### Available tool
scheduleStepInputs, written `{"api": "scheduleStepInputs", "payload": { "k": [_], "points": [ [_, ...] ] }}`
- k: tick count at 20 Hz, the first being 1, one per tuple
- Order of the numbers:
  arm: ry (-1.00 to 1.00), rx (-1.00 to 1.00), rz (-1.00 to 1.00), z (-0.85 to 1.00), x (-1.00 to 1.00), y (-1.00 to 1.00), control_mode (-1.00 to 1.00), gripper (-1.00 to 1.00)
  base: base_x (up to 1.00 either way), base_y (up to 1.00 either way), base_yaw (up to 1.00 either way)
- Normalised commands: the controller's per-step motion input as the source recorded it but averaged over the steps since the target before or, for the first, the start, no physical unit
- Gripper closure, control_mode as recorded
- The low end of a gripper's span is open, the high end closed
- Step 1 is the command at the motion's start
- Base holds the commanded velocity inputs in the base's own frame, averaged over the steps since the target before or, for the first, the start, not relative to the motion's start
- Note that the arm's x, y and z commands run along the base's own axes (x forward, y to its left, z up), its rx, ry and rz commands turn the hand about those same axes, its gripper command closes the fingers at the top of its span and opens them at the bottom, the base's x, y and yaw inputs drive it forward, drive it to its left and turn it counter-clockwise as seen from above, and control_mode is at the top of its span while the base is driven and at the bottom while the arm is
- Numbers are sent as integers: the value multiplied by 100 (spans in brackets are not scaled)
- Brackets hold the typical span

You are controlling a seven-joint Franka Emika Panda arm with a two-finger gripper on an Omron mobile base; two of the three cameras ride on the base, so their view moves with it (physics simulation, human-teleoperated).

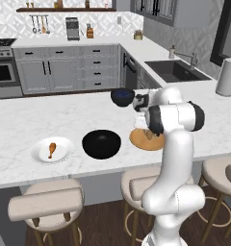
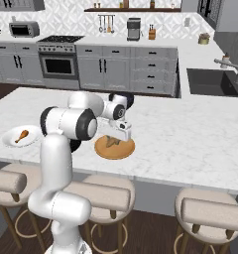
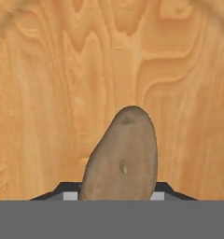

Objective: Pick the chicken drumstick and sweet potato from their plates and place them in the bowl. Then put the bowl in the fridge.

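Going left to right in the left base view: the white plate (image 1: 40, 154) sits at the lower left of the worktop (image 1: 21, 120) with the chicken drumstick (image 1: 52, 149) lying on it, fat end up, thin bone end pointing down. Just right of it is the black bowl (image 1: 101, 143), nothing in it yet by the look of it. Right again, near frame centre, the wooden plate (image 1: 139, 142) carries the sweet potato (image 3: 122, 156), mostly tucked behind the arm there, with a small dark blue bowl (image 1: 122, 96) further back. The hand (image 3: 113, 196) is down low over that plate, and in the hand view the potato sits right between the two dark tips at the bottom edge. Can't honestly tell whether the tips are pressing its sides or not quite there, so I won't call it a grip. My guess on handling: it's a firm, light lump, not fragile, but rounded and tapered, so it could squirt out if pinched near an end. Taking it across the fat middle looks like the safe bet.
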Motion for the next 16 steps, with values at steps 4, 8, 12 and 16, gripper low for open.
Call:
{"api": "scheduleStepInputs", "payload": {
  "k": [4, 8, 12, 16],
  "points": [
    [-2, 0, 5, 95, -88, 68, -100, 100, 0, 0, 0],
    [-1, 0, 6, 77, -99, 69, -100, 100, 0, 0, 0],
    [-6, 0, 6, 63, -86, 82, -100, 100, 0, 0, 0],
    [-5, 0, 5, 36, -41, 94, -100, 100, 0, 0, 0]
  ]
}}
